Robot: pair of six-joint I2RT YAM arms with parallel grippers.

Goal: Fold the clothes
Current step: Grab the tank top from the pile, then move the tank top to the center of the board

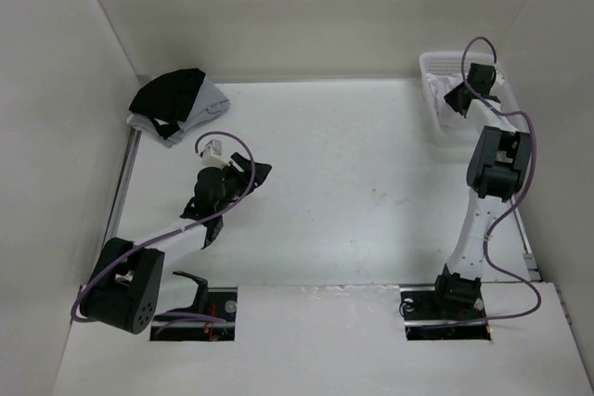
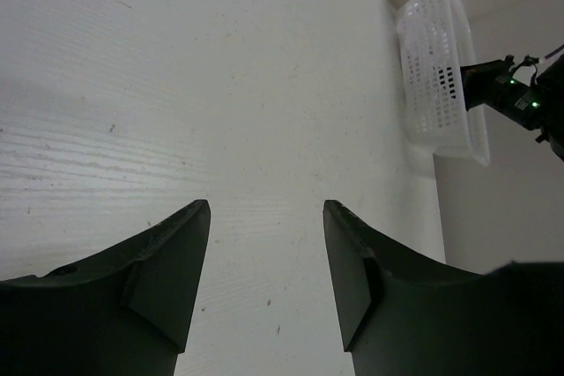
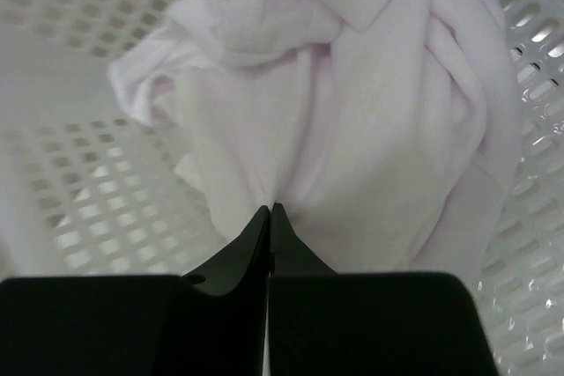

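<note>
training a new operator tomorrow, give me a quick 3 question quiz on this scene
1. True or false: the left gripper holds the shirt.
2. Where is the shirt? A) spread out flat B) bunched in the basket C) hanging in the air
3. Which gripper is shut on cloth?

Key: 1 false, it is open and empty; 2 B; 3 the right gripper.

White table (image 1: 353, 192) enclosed by plain white walls (image 1: 306, 6), seemingly evenly lit.
</note>
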